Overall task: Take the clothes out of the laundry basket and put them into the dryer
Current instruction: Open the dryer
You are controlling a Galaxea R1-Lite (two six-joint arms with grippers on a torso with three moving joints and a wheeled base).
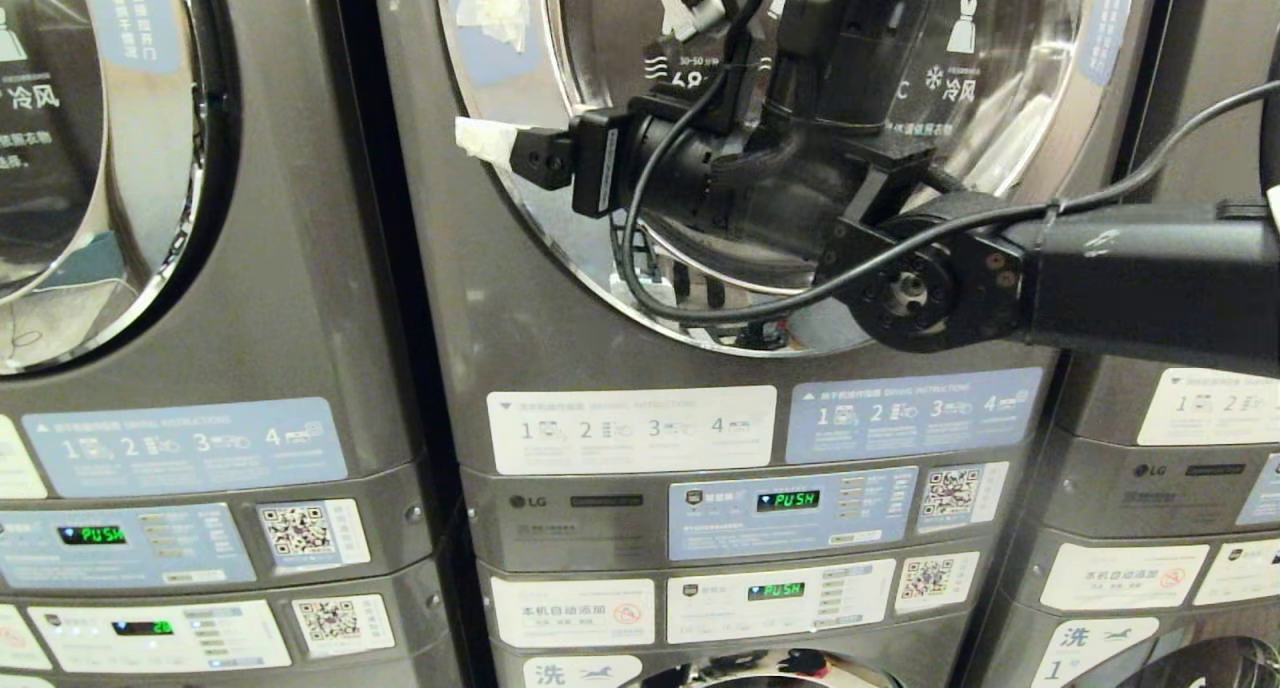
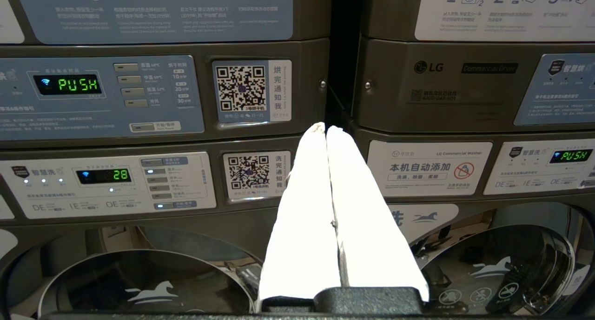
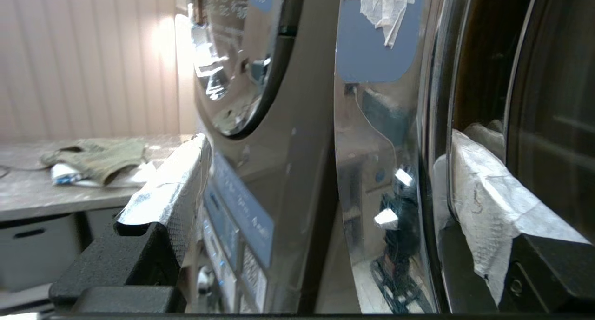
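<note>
Right hand (image 3: 320, 180) spread fully wide, empty; fingers (image 3: 483, 203) straddling chrome rim of dryer door (image 3: 386, 171); contact uncertain.

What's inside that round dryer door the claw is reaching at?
Through the dryer door glass, only reflections and printed labels show; the right claw, open at the rim, and its arm cover much of the window. Whether clothes lie inside cannot be seen.

The dryer (image 1: 520, 348) has a matt grey metal body; its door ring (image 1: 560, 208) is mirror-glossy chrome. White crinkled tape wraps the right gripper's (image 3: 320, 190) fingers (image 3: 483, 203), above rough black plastic.
</note>
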